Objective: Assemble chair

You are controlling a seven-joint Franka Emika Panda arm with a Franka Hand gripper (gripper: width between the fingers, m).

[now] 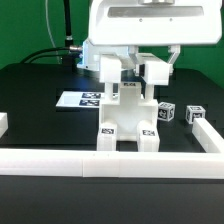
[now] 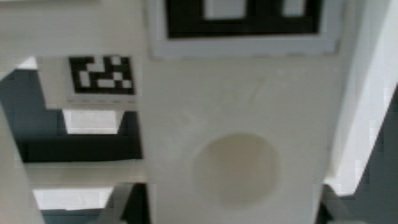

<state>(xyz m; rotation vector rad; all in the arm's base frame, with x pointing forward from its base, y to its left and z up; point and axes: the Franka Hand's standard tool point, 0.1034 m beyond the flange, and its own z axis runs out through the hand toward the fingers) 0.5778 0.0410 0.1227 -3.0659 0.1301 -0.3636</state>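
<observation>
Chair (image 1: 128, 118) stands part-built just behind the front border rail (image 1: 110, 160), with the gripper (image 1: 130, 72) clamped on its upper panel. 2 tagged blocks (image 1: 165, 113) lie loose beside it, apparently not yet joined.

- The chair body (image 1: 128, 118) is standing just behind the front border rail (image 1: 60, 160);
- the marker board (image 1: 80, 99) is lying behind it, toward the exterior view's left;
- a small block (image 1: 165, 112) and a second block (image 1: 195, 115) are sitting at its right.
</observation>
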